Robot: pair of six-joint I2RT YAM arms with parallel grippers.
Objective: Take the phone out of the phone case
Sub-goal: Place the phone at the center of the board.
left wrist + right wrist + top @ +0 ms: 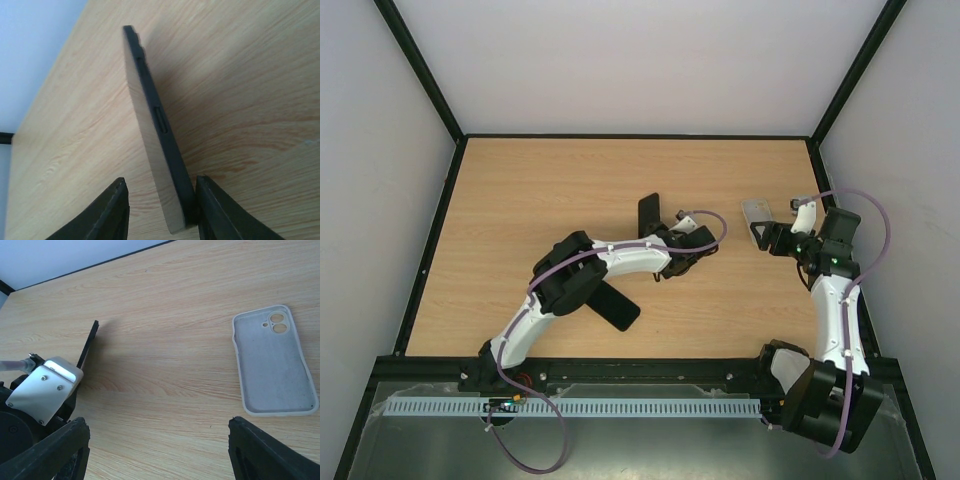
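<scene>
The black phone (150, 107) stands on its long edge on the wooden table, between the fingers of my left gripper (161, 184). It leans against the right finger (212, 210); a clear gap separates it from the left finger (107, 215), so the jaws are open. In the top view the phone (649, 212) is mid-table, just beyond the left gripper (668, 238). The pale phone case (272, 362) lies flat and empty, hollow side up, camera cutouts at its far end. My right gripper (160, 455) is wide open and empty, beside the case (756, 212).
Another black phone (620, 308) lies flat on the table, partly under my left arm. The left gripper's body (42, 395) shows at the left of the right wrist view. Black frame rails and white walls border the table (520, 200).
</scene>
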